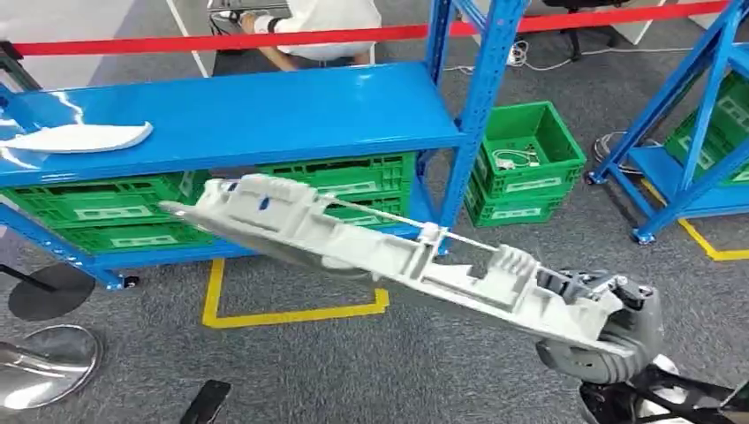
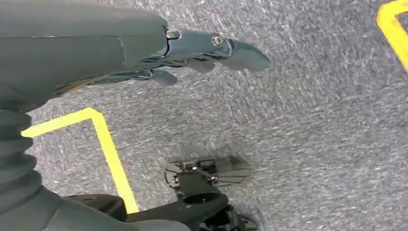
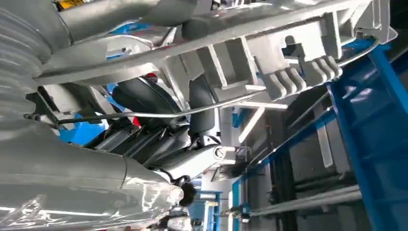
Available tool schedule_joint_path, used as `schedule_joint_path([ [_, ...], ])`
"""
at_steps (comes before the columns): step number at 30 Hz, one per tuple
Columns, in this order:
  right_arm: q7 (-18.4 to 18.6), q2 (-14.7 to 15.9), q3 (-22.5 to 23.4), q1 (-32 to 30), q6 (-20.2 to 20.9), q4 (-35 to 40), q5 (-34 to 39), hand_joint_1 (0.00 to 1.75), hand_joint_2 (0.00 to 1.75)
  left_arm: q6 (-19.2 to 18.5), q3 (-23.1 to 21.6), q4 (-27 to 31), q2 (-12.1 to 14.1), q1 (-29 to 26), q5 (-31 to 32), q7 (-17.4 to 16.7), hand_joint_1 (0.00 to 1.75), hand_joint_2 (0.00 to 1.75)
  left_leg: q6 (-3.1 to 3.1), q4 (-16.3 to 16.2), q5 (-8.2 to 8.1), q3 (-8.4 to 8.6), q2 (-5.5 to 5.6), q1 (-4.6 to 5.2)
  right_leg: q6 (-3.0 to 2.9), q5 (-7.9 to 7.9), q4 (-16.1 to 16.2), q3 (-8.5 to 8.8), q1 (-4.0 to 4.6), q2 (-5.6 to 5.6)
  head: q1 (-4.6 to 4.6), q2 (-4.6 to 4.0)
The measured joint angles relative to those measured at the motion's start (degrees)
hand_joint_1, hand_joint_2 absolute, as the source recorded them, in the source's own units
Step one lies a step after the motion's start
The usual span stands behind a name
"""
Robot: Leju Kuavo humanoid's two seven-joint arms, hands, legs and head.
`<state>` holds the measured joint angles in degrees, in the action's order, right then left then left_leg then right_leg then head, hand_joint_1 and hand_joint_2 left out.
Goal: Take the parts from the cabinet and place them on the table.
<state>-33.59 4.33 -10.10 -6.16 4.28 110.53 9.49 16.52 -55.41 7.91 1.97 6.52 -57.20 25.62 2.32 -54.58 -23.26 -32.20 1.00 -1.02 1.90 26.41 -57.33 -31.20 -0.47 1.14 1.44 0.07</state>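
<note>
A long grey plastic part (image 1: 371, 247) with ribs and clips hangs slanted in the air in front of the blue shelf. My right hand (image 1: 601, 305) grips its near end at the lower right of the head view. In the right wrist view the same grey part (image 3: 269, 53) lies across my dark fingers (image 3: 144, 139), which wrap around it. A flat white part (image 1: 79, 138) lies on the blue shelf top (image 1: 291, 110) at the far left. My left hand (image 2: 192, 53) hangs over the grey carpet with its fingers straight and nothing in it.
Green crates (image 1: 115, 212) fill the shelf's lower level, and another green crate (image 1: 525, 159) stands on the floor to the right. A second blue rack (image 1: 698, 132) is at the far right. A person in white (image 1: 309, 26) sits behind the red bar. Yellow tape (image 1: 283, 314) marks the carpet.
</note>
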Motion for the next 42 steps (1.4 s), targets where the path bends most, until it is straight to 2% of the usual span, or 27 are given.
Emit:
schedule_joint_path([
  [2, 0.0, 0.0, 0.7, -0.3, 0.1, 0.4, 0.0, 1.75, 1.75, 0.2, -0.2, 0.0, 0.1, -0.2, 1.0, -0.1, 0.0, 1.75, 0.41, -0.7, -0.81, -0.46, -0.05, -0.05, -1.07, -0.5, 0.2, -0.21, -0.32, -0.84, -0.04, -0.02],
  [3, -0.2, 0.0, 1.1, -0.5, 0.2, 0.6, 0.0, 1.75, 1.75, 0.2, -0.6, 0.0, 0.2, -0.2, 1.7, -0.2, 0.0, 1.75, 0.53, -3.1, -2.86, -1.61, -0.33, 0.06, -1.57, -0.6, 0.2, -0.42, -0.31, -1.12, -0.33, -0.02],
  [5, -1.0, 0.0, 2.2, -1.4, 0.3, 1.2, 0.3, 1.75, 1.75, 0.3, -1.7, 0.0, 0.0, -0.2, 3.3, -0.8, 0.0, 1.75, 0.76, -13.4, -8.32, -6.19, -0.34, 0.06, -1.96, -0.86, 0.2, -1.01, -0.05, -2.08, -0.5, -0.02],
  [7, -1.7, 0.0, 3.5, -2.4, 0.4, 1.7, 0.6, 1.75, 1.75, 0.7, -2.6, 0.0, -0.1, -0.2, 3.8, -1.7, 0.0, 1.75, 0.61, -19.6, -10.26, -8.68, -0.35, 0.09, -2.19, -1.04, 0.2, -1.39, 0.31, -3.1, -0.48, 0.0],
  [8, -1.9, 0.0, 4.2, -2.9, 0.5, 2.0, 0.7, 1.75, 1.75, 0.8, -2.8, 0.0, -0.1, -0.2, 3.7, -2.1, 0.0, 1.75, 0.43, -18.7, -9.22, -7.91, -0.38, 0.15, -2.18, -1.08, 0.2, -1.46, 0.46, -3.61, -0.5, 0.0],
  [10, -2.1, 0.0, 5.4, -3.7, 0.6, 2.8, 0.9, 1.75, 1.75, 0.9, -3.1, 0.0, -0.2, -0.1, 3.6, -2.2, 0.0, 1.75, -0.34, -10.3, -4.79, -3.1, -1.26, 0.56, -2.17, -1.12, 0.1, -1.38, 0.68, -4.68, -0.48, 0.0],
  [11, -2.1, 0.0, 6.0, -4.0, 0.6, 3.4, 0.9, 1.75, 1.75, 0.7, -3.3, 0.0, -0.2, 0.0, 3.6, -2.3, 0.0, 1.75, -0.97, -4.6, -2.67, 0.27, -3.42, 1.03, -2.12, -1.14, 0.1, -1.21, 0.75, -5.22, -0.5, -0.02],
  [12, -2.1, -0.1, 6.5, -4.2, 0.7, 3.8, 1.0, 1.75, 1.75, 0.7, -3.4, 0.0, -0.3, 0.3, 3.5, -2.6, 0.0, 1.75, -1.32, -1.3, -2.54, 1.87, -5.72, 1.62, -1.83, -1.11, 0.0, -1.23, 1.18, -5.74, -0.48, 0.0],
  [16, -1.3, -0.6, 7.5, -4.3, 1.2, 4.5, 0.9, 1.75, 1.75, 0.5, -3.8, 0.0, -0.9, -0.2, 1.9, -3.1, 0.0, 1.75, -2.15, -0.6, -2.05, 1.0, -3.35, 1.68, -0.98, -1.29, -0.2, -1.43, 1.25, -8.12, -0.5, -0.02],
  [17, -0.9, -0.7, 7.5, -4.1, 1.2, 4.7, 0.7, 1.75, 1.75, 0.4, -3.8, 0.0, -1.2, -0.5, 1.4, -3.1, 0.0, 1.75, -2.57, -0.3, -1.58, 1.19, -2.78, 1.15, -0.6, -0.79, -0.5, -2.17, 1.07, -7.58, -0.55, -0.02],
  [19, -0.5, -0.9, 7.5, -4.0, 1.2, 4.8, 0.4, 1.75, 1.75, 0.4, -3.8, 0.0, -1.2, -0.7, 1.1, -3.0, 0.0, 1.75, -3.04, -0.3, -1.28, 0.8, -1.6, 0.95, 0.18, 3.21, -6.5, -4.31, 0.62, -2.7, -0.26, -0.02],
  [21, -0.4, -1.0, 7.5, -4.0, 1.1, 4.8, 0.3, 1.75, 1.75, 0.3, -3.8, 0.0, -1.4, -0.7, 1.0, -3.0, 0.0, 1.75, -3.11, -0.4, -1.02, 0.37, -0.1, 0.94, 0.5, 7.6, -16.5, -8.65, 0.39, -1.38, -0.17, 0.0],
  [22, -0.3, -1.0, 7.5, -4.0, 1.1, 4.8, 0.2, 1.75, 1.75, 0.2, -3.8, 0.0, -1.5, -0.9, 1.0, -3.0, 0.0, 1.75, -3.03, -0.4, -0.89, 0.26, 0.62, 0.94, 0.59, 8.26, -19.2, -9.85, 0.38, -1.33, -0.24, -0.02],
  [23, -0.2, -1.0, 7.5, -4.0, 1.1, 4.8, 0.2, 1.75, 1.75, 0.1, -3.8, 0.0, -1.6, -1.1, 0.8, -3.0, 0.0, 1.75, -2.9, -0.4, -0.8, 0.22, 1.49, 0.88, 0.63, 7.36, -18.7, -9.52, 0.34, -1.3, -0.22, -0.02],
  [25, 0.0, -1.0, 7.5, -3.9, 0.9, 4.8, 0.0, 1.75, 1.75, 0.2, -3.8, 0.0, -1.7, -1.3, 0.9, -3.0, 0.0, 1.75, -2.57, -0.6, -0.65, 0.23, 3.21, 0.56, 0.72, 2.6, -10.3, -5.06, 0.03, -0.81, -0.24, -0.02],
  [26, 0.4, -1.0, 7.5, -3.7, 0.7, 4.8, -0.5, 1.75, 1.75, 0.4, -3.8, 0.0, -1.8, -1.3, 1.7, -3.1, 0.0, 1.75, -2.27, -0.8, -0.67, 0.22, 4.04, 0.34, 0.97, 0.24, -4.8, -2.11, -0.33, 0.45, -0.22, 0.0],
  [27, 1.0, -1.1, 7.4, -3.4, 0.2, 4.8, -1.6, 1.75, 1.75, 0.5, -4.1, 0.0, -1.7, -1.4, 2.5, -3.5, 0.0, 1.75, -1.8, -0.9, -0.63, 0.0, 4.68, 0.4, 1.47, 0.75, -1.4, -0.26, -0.87, 3.91, -0.13, -0.02],
  [28, 1.6, -1.1, 7.1, -3.2, -0.2, 4.9, -2.7, 1.75, 1.75, 0.4, -4.3, 0.0, -1.8, -1.4, 2.7, -3.6, 0.0, 1.75, -1.38, -1.4, -0.57, -0.66, 5.43, 0.51, 1.0, 0.92, -0.5, 0.41, -0.95, 4.66, -0.02, 0.0],
  [31, 2.1, -1.0, 6.3, -3.1, -2.1, 5.0, -4.9, 1.75, 1.75, -0.5, -4.3, 0.0, -2.3, -2.3, 1.3, -4.4, 0.0, 1.75, -0.16, -1.0, 0.5, -1.61, 7.25, 0.02, -0.09, 0.6, -1.3, -0.45, -0.4, 2.62, -0.07, 0.0],
  [32, 2.1, -1.0, 6.1, -3.3, -2.5, 5.4, -5.2, 1.75, 1.75, -1.1, -4.3, 0.0, -2.3, -2.6, 0.9, -4.7, 0.0, 1.75, 0.02, -1.1, 0.34, -1.89, 7.49, 0.01, -0.57, 0.32, -1.0, -0.45, -0.81, 1.7, -0.09, 0.0],
  [33, 2.1, -0.9, 6.0, -3.4, -2.9, 6.0, -5.4, 1.75, 1.75, -1.8, -4.3, 0.0, -2.7, -2.9, 0.4, -5.0, 0.0, 1.75, 0.18, -2.5, -0.92, -2.51, 3.48, 0.56, -1.07, 0.28, -1.0, -0.44, -0.72, 1.02, -0.42, 0.0],
  [34, 2.0, -0.9, 6.0, -3.7, -3.0, 6.7, -5.4, 1.75, 1.75, -2.3, -4.3, 0.0, -2.9, -2.8, 0.2, -5.3, 0.0, 1.75, 0.44, -6.1, -3.24, -4.26, 0.92, 0.61, -1.43, 0.24, -1.0, -0.57, -0.57, 0.1, -1.07, 0.0],
  [36, 1.9, -0.8, 6.1, -4.1, -3.2, 7.3, -5.5, 1.75, 1.75, -2.5, -4.3, 0.0, -3.0, -2.6, 0.0, -5.3, 0.0, 1.75, 0.58, -16.0, -7.78, -8.78, -0.52, 0.48, -1.71, 0.23, -1.0, -0.81, -0.21, -1.77, -1.07, -0.02],
  [38, 1.8, -0.7, 6.1, -4.7, -4.1, 7.7, -6.2, 1.75, 1.75, -2.1, -4.3, 0.0, -3.4, -2.6, -0.3, -5.3, 0.0, 1.75, 0.47, -19.9, -8.46, -10.27, -0.55, 0.49, -1.78, 0.23, -1.0, -0.89, 0.01, -3.42, -1.11, -0.02],
  [39, 1.6, -0.7, 6.1, -5.3, -4.5, 8.1, -6.4, 1.75, 1.75, -2.0, -4.2, 0.0, -3.4, -2.7, -0.6, -5.2, 0.0, 1.75, 0.28, -18.0, -7.0, -9.05, -0.63, 0.52, -1.78, 0.23, -1.0, -0.9, 0.18, -4.2, -1.11, 0.0],
  [41, 1.2, -0.4, 6.1, -6.2, -5.1, 9.2, -6.6, 1.75, 1.75, -1.4, -4.1, 0.0, -3.4, -2.6, -0.9, -4.7, 0.0, 1.75, -0.62, -7.7, -2.39, -3.05, -1.93, 0.89, -1.77, 0.24, -1.0, -0.75, 0.45, -5.68, -1.09, 0.0],
  [42, 1.1, -0.3, 6.2, -6.6, -5.2, 9.9, -6.6, 1.75, 1.75, -1.2, -4.0, 0.0, -3.4, -2.4, -1.0, -4.6, 0.0, 1.75, -1.36, -3.3, -1.3, -0.25, -4.74, 1.46, -1.74, 0.25, -1.0, -0.62, 0.47, -6.16, -1.11, -0.02],
])
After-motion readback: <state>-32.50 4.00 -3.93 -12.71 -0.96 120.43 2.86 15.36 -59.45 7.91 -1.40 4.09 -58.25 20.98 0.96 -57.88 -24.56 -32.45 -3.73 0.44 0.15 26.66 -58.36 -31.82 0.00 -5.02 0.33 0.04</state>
